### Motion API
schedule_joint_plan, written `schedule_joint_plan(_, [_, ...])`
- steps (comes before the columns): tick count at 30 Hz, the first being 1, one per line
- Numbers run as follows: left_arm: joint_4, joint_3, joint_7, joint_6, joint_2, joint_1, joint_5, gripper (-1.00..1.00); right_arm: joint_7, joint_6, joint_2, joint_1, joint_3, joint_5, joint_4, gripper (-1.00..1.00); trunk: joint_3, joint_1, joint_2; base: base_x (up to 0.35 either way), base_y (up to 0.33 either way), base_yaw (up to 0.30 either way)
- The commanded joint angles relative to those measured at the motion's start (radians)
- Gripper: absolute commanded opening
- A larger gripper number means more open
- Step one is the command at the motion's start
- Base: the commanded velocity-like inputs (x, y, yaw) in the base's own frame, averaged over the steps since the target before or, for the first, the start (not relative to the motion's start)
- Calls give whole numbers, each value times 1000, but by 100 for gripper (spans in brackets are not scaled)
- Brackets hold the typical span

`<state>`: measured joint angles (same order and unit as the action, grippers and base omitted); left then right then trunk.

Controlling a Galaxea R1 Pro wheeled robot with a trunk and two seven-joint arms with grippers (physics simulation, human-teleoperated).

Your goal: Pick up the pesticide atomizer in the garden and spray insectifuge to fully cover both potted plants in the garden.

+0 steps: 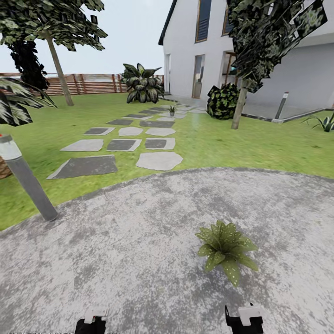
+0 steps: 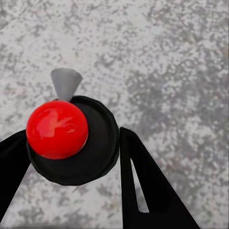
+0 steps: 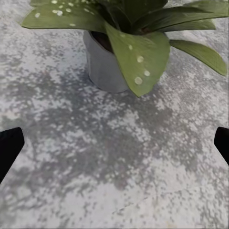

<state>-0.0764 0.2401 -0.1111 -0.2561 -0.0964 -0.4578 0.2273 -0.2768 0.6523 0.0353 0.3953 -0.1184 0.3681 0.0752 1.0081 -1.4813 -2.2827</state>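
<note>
Pesticide atomizer (image 2: pixel 71 138) clamped in left gripper (image 2: pixel 71 157) — potted plant (image 1: pixel 226 248) speckled white

No text, label, brand, number or sign can be read in any view. None is seen on the pesticide atomizer (image 2: pixel 71 138), on the grey pot (image 3: pixel 105 64) of the potted plant, or on the house wall (image 1: pixel 185 51).
</note>
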Motion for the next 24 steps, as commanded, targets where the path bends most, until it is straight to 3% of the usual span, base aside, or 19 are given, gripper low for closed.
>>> schedule_joint_plan(1, [1, 7, -4, -2, 0, -1, 10, -100, -4, 3, 0, 0, -7, 11, -1, 100, 0, 0, 0, 0, 0, 218])
schedule_joint_plan(13, [3, 6, -4, -2, -2, -1, 10, -100, -3, 3, 0, 0, -7, 11, -1, 100, -47, 42, 77, 0, 0, 218])
schedule_joint_plan(24, [3, 6, -2, -3, -6, 0, 9, -100, -2, 3, -2, 0, -7, 14, -23, 100, -58, 42, 77, 0, 0, 218])
